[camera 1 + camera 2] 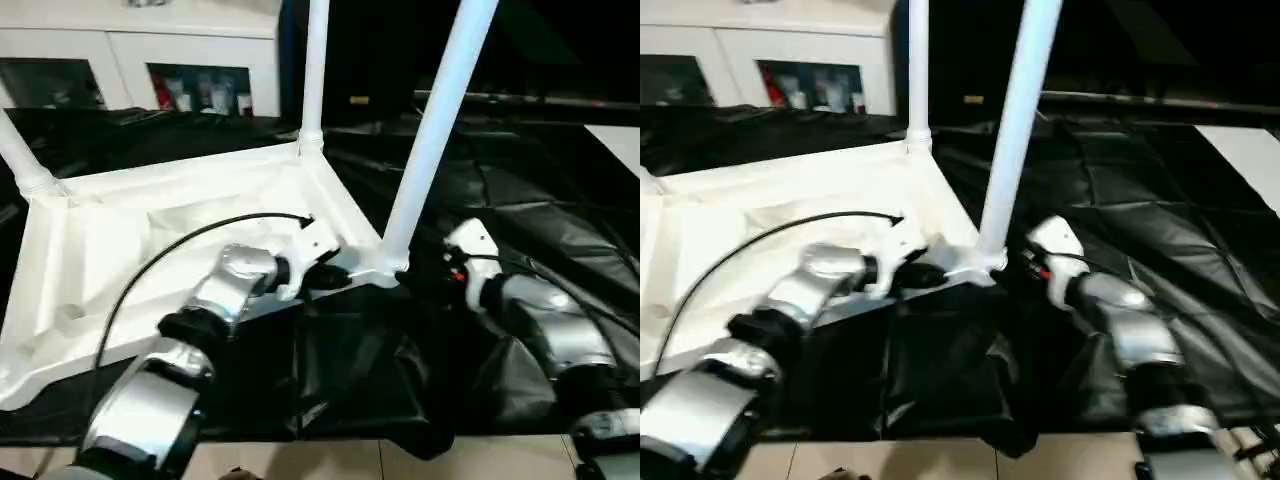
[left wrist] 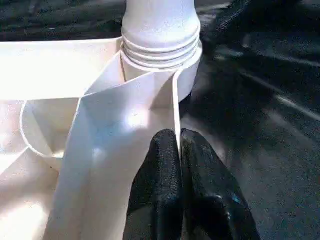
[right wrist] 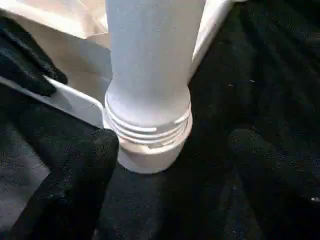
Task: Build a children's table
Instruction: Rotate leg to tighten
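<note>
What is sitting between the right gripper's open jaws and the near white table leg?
Nothing visible. The right gripper has its jaws spread on either side of the flared base of the white plastic tubular leg, standing in its corner socket, with open gap and black sheeting behind.

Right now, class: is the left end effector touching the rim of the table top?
Touching. In the left wrist view the left end effector has its black fingers pinched shut on the table top's thin rim.

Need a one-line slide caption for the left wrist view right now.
Left tool pinched shut on the upturned table top's rim, just below a leg seated in its corner socket.
</note>
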